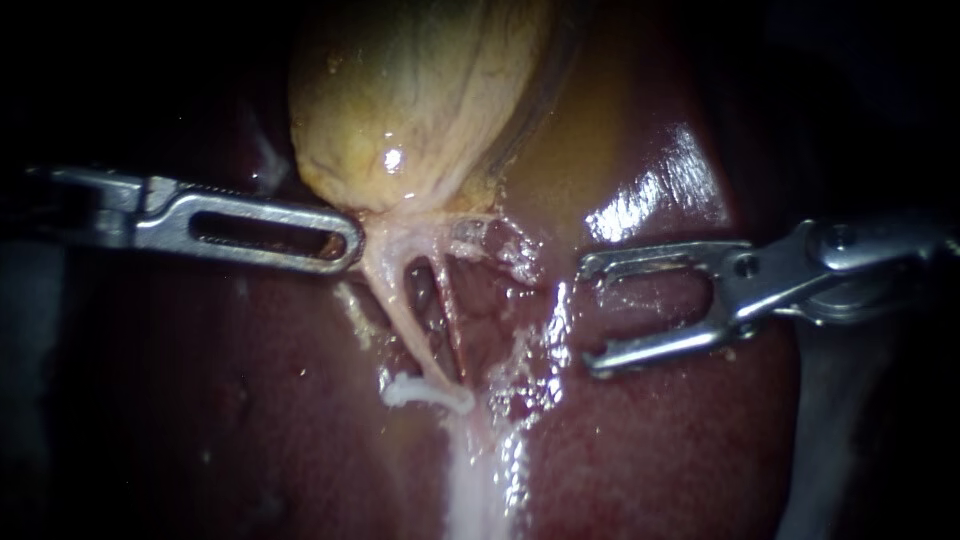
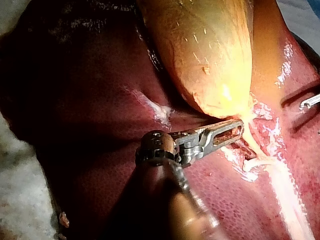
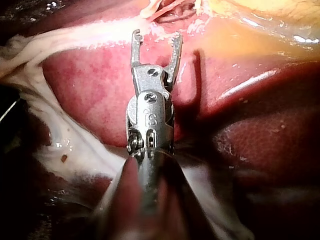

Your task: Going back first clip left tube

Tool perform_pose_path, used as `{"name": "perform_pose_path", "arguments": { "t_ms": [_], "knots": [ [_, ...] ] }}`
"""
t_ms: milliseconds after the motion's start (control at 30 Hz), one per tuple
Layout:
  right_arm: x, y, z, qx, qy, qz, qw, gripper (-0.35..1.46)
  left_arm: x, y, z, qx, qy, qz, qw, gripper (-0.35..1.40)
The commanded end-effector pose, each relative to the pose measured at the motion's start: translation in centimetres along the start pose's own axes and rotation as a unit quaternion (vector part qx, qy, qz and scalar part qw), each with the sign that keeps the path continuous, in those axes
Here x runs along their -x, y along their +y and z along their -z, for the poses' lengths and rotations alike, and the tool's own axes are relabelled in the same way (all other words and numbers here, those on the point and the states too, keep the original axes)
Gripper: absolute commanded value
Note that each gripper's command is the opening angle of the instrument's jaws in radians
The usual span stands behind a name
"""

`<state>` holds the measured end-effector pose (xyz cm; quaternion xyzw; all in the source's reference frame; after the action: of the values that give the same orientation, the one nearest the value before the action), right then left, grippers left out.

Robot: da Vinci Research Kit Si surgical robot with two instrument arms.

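**Right instrument point(image 1: 590, 318) clear of the tubes, jaws spread and empty**

From where I stand, the right instrument sits out over the liver point(image 1: 680, 450), well apart from the two tubes. Its jaws gape wide with nothing between them: no clip loaded, no tissue caught. Its own wrist view agrees, with both tips bare above the liver's surface and the tubes well ahead of them.

The left instrument point(image 1: 350, 245) comes in from the other side. Its jaws are pressed together on the pale neck tissue point(image 1: 385, 235) just under the gallbladder point(image 1: 420, 100), which seems to hold it taut.

The left tube point(image 1: 405, 315) runs down from that neck as a pale strand, and the thinner, redder right tube point(image 1: 450, 310) lies just beside it. A window of dark liver shows between them. A white band point(image 1: 425, 392) lies across the left tube's lower end. I cannot tell whether it is the clip or only a curl of tissue, and I can make out no metal clip on either tube.

As I judge it, the going back is nearly done, since the jaws are empty and clear of the tubes. What looks left is drawing the right instrument farther out toward its own side while the left one holds.
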<state>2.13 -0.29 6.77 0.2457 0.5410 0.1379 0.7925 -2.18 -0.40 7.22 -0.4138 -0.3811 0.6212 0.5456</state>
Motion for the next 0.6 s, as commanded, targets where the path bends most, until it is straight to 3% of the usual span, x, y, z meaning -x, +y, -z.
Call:
{"name": "perform_pose_path", "arguments": {
  "t_ms": [33,333,600],
  "knots": [
    [0.01,-0.01,-0.01,0.000,0.000,0.000,1.0000,0.50,0.00,-0.01,-0.01,-0.001,0.000,0.000,1.0000,-0.35],
    [0.00,-0.02,-0.01,0.000,0.001,0.000,1.0000,0.50,0.08,-0.15,-0.26,-0.005,0.008,-0.004,0.9999,-0.35],
    [-0.01,-0.04,-0.02,0.000,0.001,0.000,1.0000,0.50,0.12,-0.33,-0.59,-0.007,0.000,-0.009,0.9999,-0.35]
  ]
}}
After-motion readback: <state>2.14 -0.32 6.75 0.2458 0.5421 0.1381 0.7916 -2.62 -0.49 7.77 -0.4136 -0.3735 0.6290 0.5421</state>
